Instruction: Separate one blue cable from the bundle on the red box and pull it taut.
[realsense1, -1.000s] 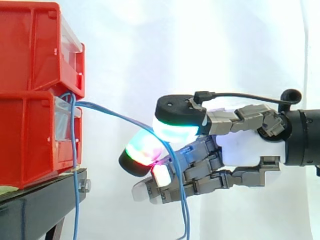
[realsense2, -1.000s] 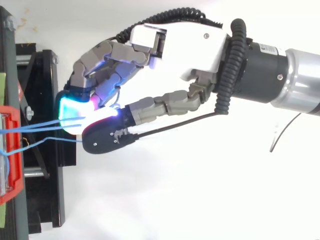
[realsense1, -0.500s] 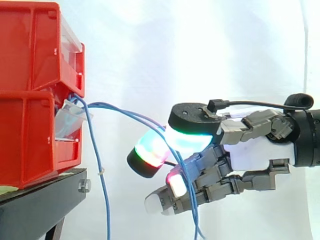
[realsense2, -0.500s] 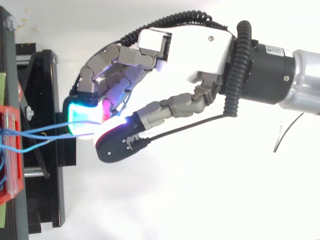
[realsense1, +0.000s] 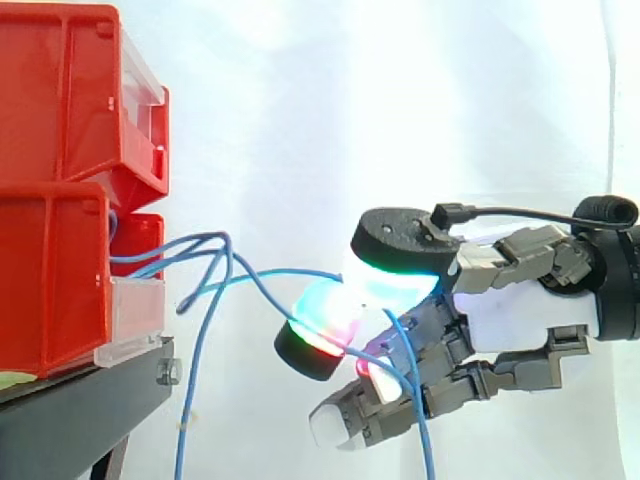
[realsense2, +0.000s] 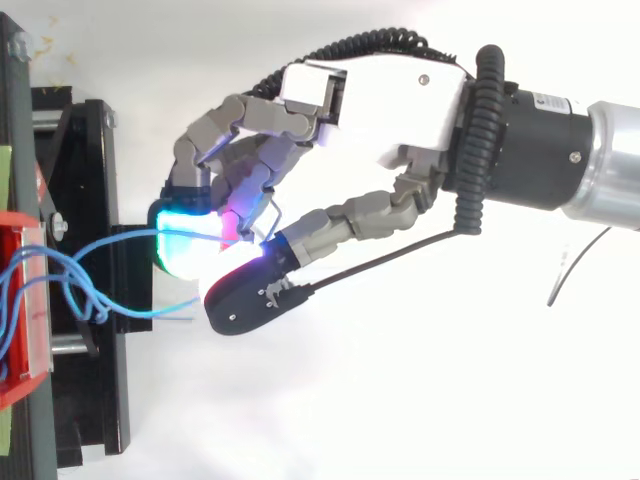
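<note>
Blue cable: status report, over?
Hand shut on one blue cable. Cable slack, not yet taut. Other strands loop loose by red box.

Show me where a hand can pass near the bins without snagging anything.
Free: above the blue cables, between the upper red bin and the hand. Crowded: from the lower red bin to the hand's pinch, where the cables loop and hang past the black stand.

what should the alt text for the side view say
The robot hand reaches in from the right, curled round a blue cable that leads from stacked red bins on a black stand at left. It loops slackly with other blue cables near the bins.
</note>
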